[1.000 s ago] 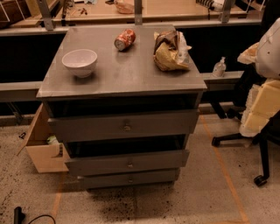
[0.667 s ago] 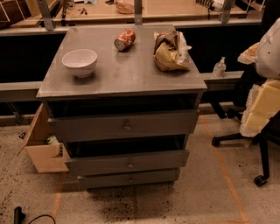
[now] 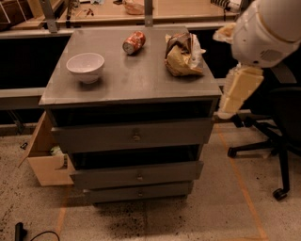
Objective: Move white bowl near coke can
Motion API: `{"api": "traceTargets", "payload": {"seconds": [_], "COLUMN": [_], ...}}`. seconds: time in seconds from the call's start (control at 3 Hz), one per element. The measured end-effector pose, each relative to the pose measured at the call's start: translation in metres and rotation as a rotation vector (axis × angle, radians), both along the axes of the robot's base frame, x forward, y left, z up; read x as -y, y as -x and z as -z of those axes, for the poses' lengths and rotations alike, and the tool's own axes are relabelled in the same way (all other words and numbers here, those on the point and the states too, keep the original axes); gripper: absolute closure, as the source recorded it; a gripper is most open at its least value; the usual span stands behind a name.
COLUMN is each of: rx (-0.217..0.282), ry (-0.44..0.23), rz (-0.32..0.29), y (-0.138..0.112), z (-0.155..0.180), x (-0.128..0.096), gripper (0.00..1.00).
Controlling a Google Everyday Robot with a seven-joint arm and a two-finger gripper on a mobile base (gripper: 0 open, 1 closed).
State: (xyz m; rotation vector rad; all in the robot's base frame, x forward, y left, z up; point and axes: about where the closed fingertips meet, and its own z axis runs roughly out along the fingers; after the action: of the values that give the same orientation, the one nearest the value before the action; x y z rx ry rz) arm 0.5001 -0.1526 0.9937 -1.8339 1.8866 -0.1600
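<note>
The white bowl point(image 3: 85, 66) stands upright on the left part of the grey cabinet top point(image 3: 136, 80). The coke can point(image 3: 133, 42) lies on its side at the back middle of the top, silver end toward me, about a bowl's width right of and behind the bowl. My white arm point(image 3: 265, 30) comes in from the upper right. My gripper point(image 3: 238, 92), a cream-coloured part hanging below the arm, is off the cabinet's right edge, far from the bowl and holding nothing that I can see.
A crumpled brown-and-yellow snack bag point(image 3: 183, 54) lies right of the can. The cabinet has drawers point(image 3: 136, 137) slightly pulled out. A cardboard box point(image 3: 44, 157) stands at its lower left, and an office chair point(image 3: 277, 141) at the right. A wooden bench point(image 3: 141, 9) runs behind.
My arm and gripper have moved left and up, closer to the cabinet's right edge. The bowl, can and bag have not moved.
</note>
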Motion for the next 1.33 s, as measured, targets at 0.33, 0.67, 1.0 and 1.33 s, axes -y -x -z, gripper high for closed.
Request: {"api": "traceTargets", "payload": {"seconds": [0.33, 0.67, 1.0, 1.33], "rx": [0.131, 0.191, 0.198, 0.189], "ry": [-0.105, -0.26, -0.331, -0.341], "rz": [-0.209, -0.396, -0.502, -0.509], "y": [-0.052, -0.095, -0.138, -0.143], "z": [-0.009, -0.008, 0.016, 0.023], "x": [-0.057, -0.103, -0.142, -0.148], "gripper": [0.0, 0.0, 0.0, 0.0]}}
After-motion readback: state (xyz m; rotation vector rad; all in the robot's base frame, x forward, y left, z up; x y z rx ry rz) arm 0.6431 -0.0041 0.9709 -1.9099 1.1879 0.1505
